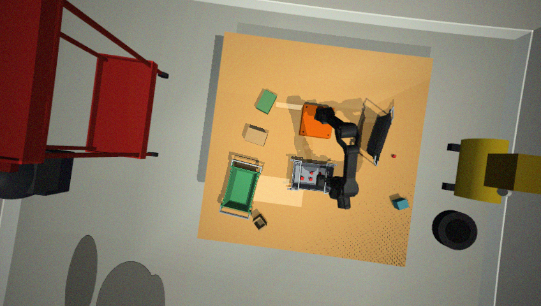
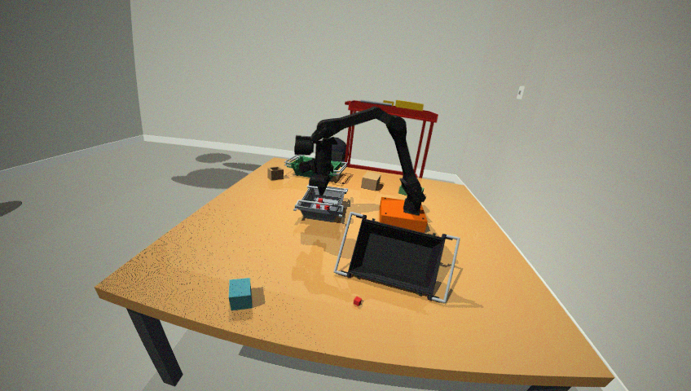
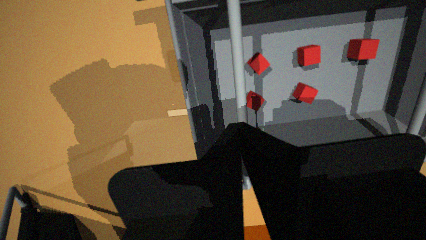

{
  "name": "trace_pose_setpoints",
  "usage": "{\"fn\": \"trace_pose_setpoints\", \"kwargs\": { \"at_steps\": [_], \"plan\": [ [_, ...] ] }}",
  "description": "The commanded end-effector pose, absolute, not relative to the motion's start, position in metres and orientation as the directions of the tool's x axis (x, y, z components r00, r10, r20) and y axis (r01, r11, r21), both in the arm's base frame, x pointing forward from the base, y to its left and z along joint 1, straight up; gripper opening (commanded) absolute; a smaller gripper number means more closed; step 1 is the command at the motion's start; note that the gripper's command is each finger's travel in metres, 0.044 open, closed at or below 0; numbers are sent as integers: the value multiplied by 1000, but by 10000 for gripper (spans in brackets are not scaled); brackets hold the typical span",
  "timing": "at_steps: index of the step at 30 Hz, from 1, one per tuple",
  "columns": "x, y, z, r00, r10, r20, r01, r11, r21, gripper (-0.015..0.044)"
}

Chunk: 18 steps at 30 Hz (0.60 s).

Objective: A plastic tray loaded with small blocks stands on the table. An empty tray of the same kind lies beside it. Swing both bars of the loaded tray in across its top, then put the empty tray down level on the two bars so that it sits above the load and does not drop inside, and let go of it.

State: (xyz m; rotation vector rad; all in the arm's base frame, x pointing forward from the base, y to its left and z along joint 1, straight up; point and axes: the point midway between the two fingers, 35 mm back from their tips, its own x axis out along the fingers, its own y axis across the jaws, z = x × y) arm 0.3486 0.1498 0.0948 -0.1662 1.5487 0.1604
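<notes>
The grey loaded tray (image 1: 314, 183) (image 3: 330, 75) stands on the table with several red blocks (image 1: 310, 178) (image 2: 326, 208) (image 3: 308, 55) inside. One wire bar (image 1: 298, 176) lies in across its top near one end. The other bar (image 1: 325, 186) (image 3: 236, 50) lies in across the opposite end. My gripper (image 1: 321, 180) (image 2: 321, 193) (image 3: 236, 129) is shut and empty. Its tips are over the tray close beside this second bar; contact cannot be told. The black empty tray (image 1: 379, 134) (image 2: 402, 257) is steeply tilted on its side, its opening facing the exterior camera, bars out over its ends.
A green tray (image 1: 242, 185) stands past the loaded tray, with a small brown open box (image 1: 259, 220) near it. A tan block (image 1: 256, 135), a green block (image 1: 266, 101), a teal block (image 1: 400, 203) (image 2: 240, 293) and a loose red block (image 1: 393, 155) (image 2: 357, 300) are on the table.
</notes>
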Motion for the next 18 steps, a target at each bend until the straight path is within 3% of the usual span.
{"fn": "trace_pose_setpoints", "kwargs": {
  "at_steps": [1,5,6,10,14,18],
  "plan": [
    [350,151,134,31,5,-1000,-207,978,-2,0],
    [344,148,170,31,4,-1000,-207,978,-2,0],
    [348,152,138,18,-1,-1000,-217,976,-5,0],
    [333,185,143,27,10,-1000,-438,899,-3,0],
    [292,244,151,37,35,-999,-790,613,-8,0],
    [248,285,160,38,39,-999,-976,215,-29,0]
  ]
}}
